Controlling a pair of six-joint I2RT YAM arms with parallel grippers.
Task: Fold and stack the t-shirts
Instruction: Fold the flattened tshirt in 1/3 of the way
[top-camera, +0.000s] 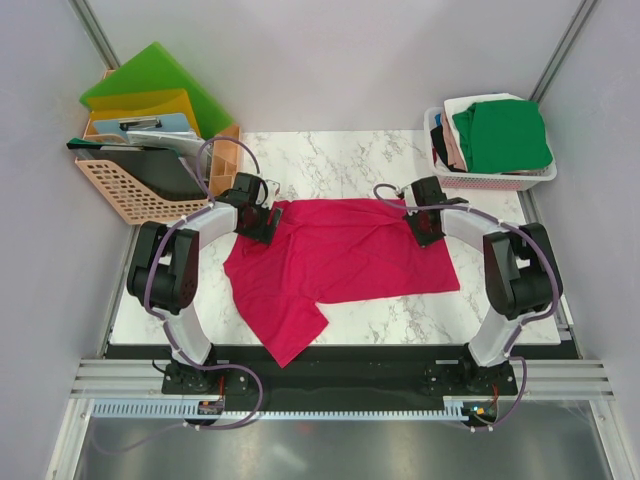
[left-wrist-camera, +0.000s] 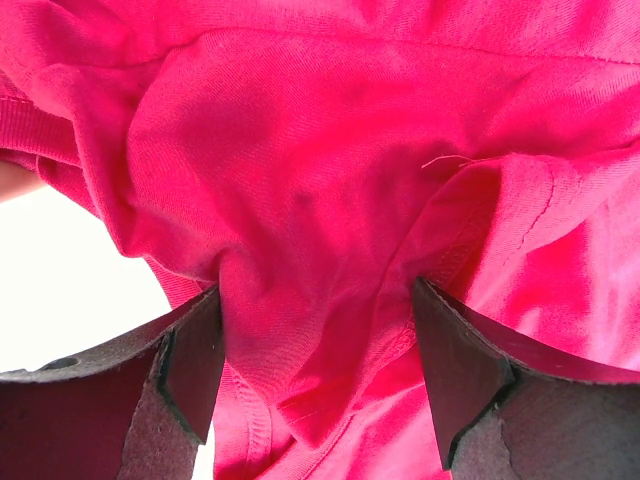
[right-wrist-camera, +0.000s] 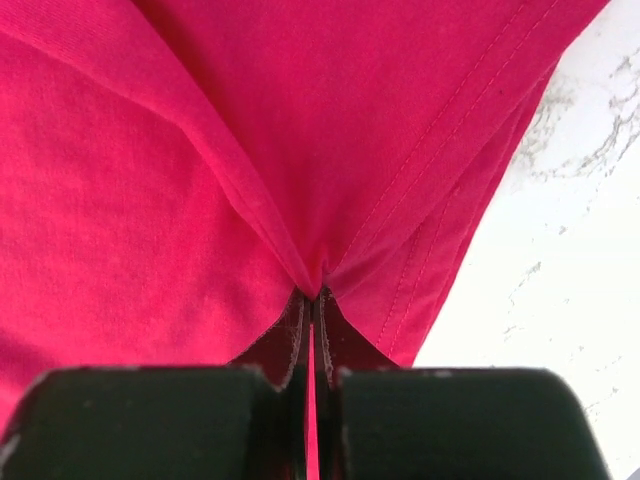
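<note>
Top external: rumpled crimson-pink t-shirt (top-camera: 340, 255), right gripper (right-wrist-camera: 312, 300) clamped on its edge, left gripper (left-wrist-camera: 315, 305) spread

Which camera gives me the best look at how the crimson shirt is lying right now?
Top external: the whole crimson t-shirt shows, spread on the table, one corner trailing nearward. Left wrist shows only bunched cloth between the open fingers of the left gripper; right wrist, a fold pinched in the right gripper.

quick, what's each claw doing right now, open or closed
left claw: open, with the crimson-pink soft cloth t-shirt bunched in the gap.
right claw: closed on that t-shirt's edge.
</note>
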